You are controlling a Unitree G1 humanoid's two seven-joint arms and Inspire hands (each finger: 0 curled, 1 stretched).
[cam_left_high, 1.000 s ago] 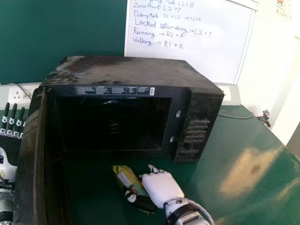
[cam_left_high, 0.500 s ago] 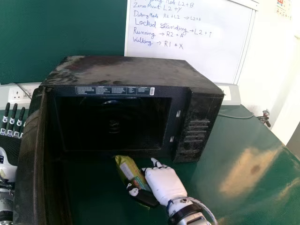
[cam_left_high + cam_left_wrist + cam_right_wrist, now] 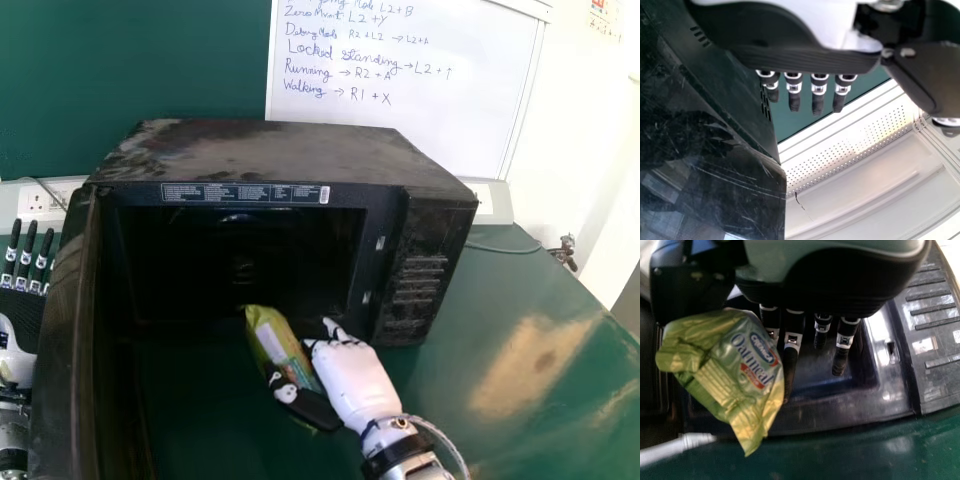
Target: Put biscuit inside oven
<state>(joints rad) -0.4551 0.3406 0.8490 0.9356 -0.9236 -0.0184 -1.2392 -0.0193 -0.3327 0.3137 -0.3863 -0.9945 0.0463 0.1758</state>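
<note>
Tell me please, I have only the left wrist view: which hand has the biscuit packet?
Observer: The right hand holds the packet.
Operator: Thank you. And where it is, compared to the oven?
Observer: At the front of the oven; in the head view, the packet's far end overlaps the lower edge of the opening.
Operator: Is the door closing the way?
Observer: No, the door stands open, on the robot's left side of the opening.

On the whiteboard (image 3: 450,120) we read handwritten lines, including "Locked standing → L2", "Running → R2 + A" and "Walking → R1 + X"; on the biscuit packet (image 3: 715,360), "Cremica Oatmeal".
</note>
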